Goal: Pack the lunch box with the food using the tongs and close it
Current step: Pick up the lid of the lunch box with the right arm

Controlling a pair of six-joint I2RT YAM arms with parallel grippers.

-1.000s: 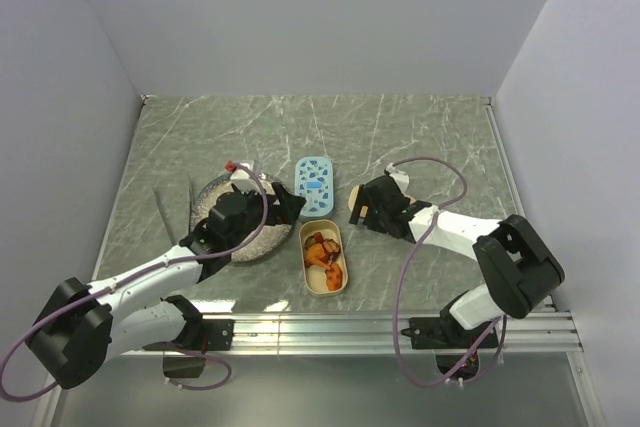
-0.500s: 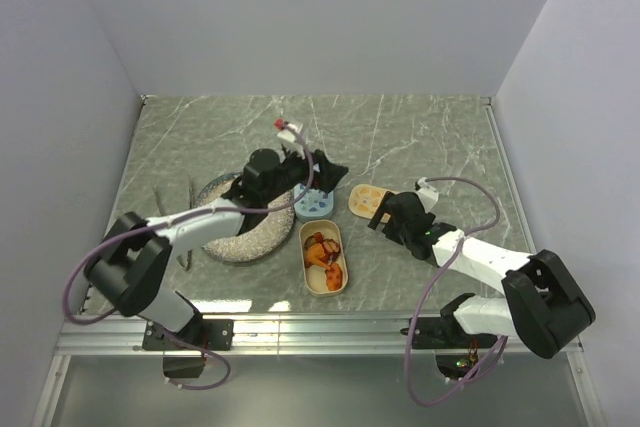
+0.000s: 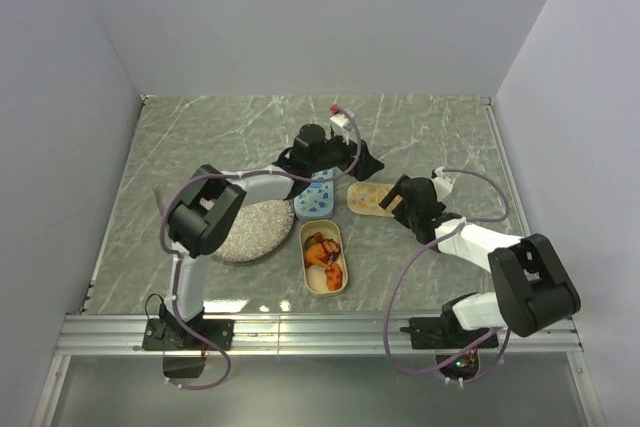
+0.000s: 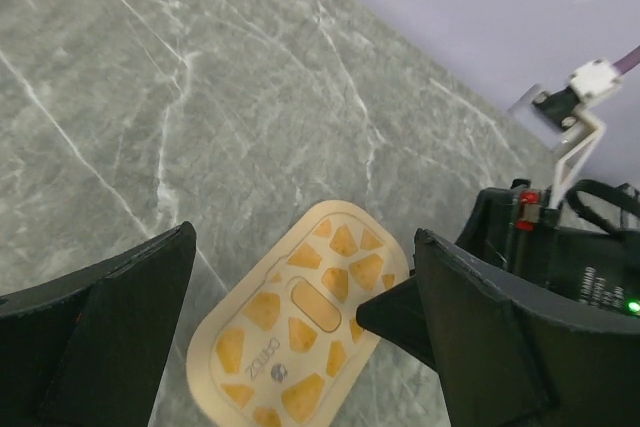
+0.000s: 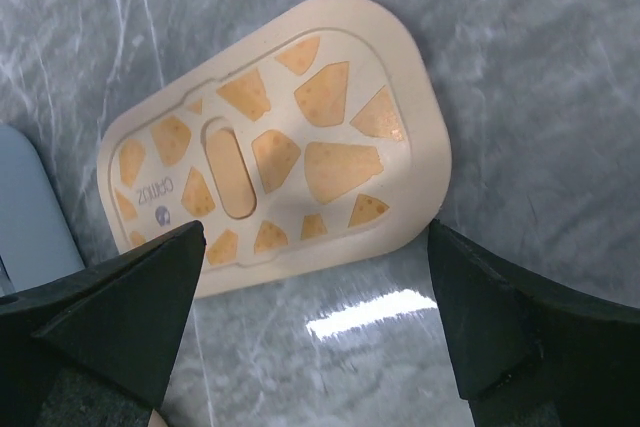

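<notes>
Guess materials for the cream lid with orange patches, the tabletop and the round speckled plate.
cream lid: likely moulded plastic, matt finish; rounded rim, small logo, orange cheese-shaped patches. tabletop: marble-look grey with white veins, glossy, since it mirrors a light; real stone or printed laminate, cannot tell. plate: silvery, speckled, dull; metal or glazed ceramic, too small to tell.

grey-green marble table [image 3: 430,132], white veins; plain pale lavender walls [image 3: 300,17]; metal rail [image 3: 330,325] at near edge.
</notes>
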